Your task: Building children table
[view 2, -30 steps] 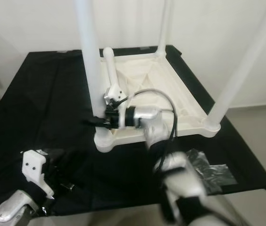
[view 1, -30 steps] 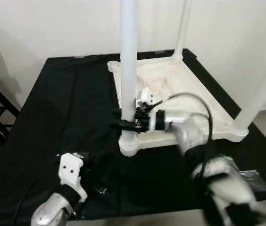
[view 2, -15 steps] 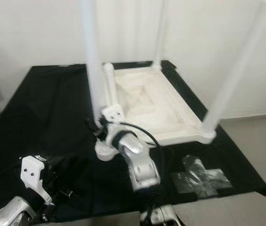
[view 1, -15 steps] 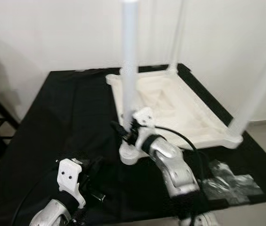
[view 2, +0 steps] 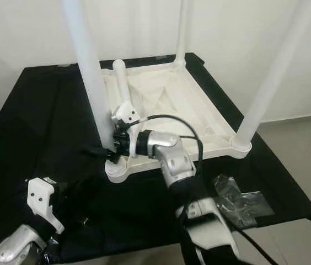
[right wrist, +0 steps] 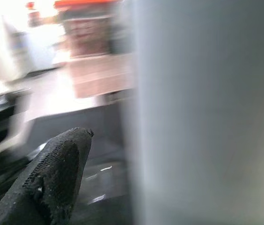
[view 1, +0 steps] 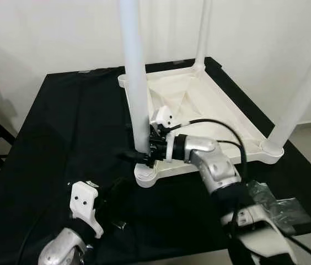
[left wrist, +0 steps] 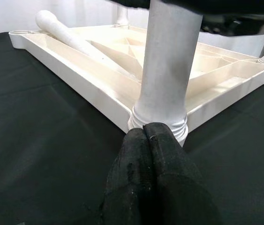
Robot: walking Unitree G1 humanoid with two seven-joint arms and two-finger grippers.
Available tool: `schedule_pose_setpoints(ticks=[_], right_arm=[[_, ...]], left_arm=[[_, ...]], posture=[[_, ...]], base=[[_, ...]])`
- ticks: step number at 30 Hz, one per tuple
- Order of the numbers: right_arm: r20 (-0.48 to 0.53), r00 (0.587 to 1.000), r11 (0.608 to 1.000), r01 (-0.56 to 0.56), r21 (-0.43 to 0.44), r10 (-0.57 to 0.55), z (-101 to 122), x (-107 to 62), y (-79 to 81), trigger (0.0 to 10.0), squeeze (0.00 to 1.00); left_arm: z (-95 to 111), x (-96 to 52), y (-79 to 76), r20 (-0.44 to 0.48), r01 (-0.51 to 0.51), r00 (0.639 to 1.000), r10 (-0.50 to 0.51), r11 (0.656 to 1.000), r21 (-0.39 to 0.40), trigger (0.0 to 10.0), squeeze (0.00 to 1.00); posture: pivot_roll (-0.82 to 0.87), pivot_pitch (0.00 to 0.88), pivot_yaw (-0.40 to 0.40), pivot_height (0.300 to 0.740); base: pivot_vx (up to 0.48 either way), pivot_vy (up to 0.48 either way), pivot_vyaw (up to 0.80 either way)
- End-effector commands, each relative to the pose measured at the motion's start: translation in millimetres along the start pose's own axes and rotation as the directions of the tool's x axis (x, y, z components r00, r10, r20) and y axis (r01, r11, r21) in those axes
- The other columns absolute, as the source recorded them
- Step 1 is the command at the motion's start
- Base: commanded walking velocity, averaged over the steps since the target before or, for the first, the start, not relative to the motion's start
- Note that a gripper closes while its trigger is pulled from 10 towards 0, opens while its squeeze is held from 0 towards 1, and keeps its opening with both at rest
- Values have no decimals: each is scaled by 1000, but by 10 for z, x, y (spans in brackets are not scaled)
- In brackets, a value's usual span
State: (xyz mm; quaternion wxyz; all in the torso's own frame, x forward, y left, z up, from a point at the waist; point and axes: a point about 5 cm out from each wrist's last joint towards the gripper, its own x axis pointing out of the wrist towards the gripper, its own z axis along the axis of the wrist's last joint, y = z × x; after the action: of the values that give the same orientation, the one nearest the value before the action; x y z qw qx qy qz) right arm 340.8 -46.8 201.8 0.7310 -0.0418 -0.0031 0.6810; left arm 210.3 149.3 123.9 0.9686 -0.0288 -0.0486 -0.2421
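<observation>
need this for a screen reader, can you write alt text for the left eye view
The robot's right gripper is open around the near white leg of an upside-down white plastic tabletop on a black cloth. The left gripper rests low on the cloth; a loose leg lies inside the tabletop.

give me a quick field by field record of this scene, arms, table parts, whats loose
surface: black cloth
tabletop: white, upside down
legs fitted: three upright, at the near-left, far and right corners
loose leg: lying inside the tabletop along its left edge
right gripper: at the near-left leg just above its socket, fingers around it
left gripper: low over the cloth, fingers shut, pointing at the near-left leg's base
other: clear plastic bag on the cloth near the right edge
</observation>
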Motion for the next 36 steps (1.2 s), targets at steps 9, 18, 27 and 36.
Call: schedule_pose_setpoints(ticks=[9,18,27,36], right_arm=[[-62,992,992,-102,75,106,-158,40,-52,0,0],[-42,995,993,-88,76,92,-200,-83,-82,0,0],[-189,590,582,807,101,-785,-711,-202,21,0,0],[-195,656,651,753,97,-729,-818,-59,382,0,0]], left_arm=[[-49,-26,7,-26,-4,1000,4,1000,-4,10000,0],[-43,-29,-6,-24,0,1000,0,1000,-8,10000,0],[-6,-79,-9,-19,-5,1000,5,1000,-9,10000,0],[-21,-82,-8,-33,18,999,-18,1000,-15,10000,0]], posture=[[44,70,19,740],[36,77,21,740],[35,113,17,740],[33,99,22,740]], base=[[0,0,0],[0,0,0],[0,0,0],[0,0,0]])
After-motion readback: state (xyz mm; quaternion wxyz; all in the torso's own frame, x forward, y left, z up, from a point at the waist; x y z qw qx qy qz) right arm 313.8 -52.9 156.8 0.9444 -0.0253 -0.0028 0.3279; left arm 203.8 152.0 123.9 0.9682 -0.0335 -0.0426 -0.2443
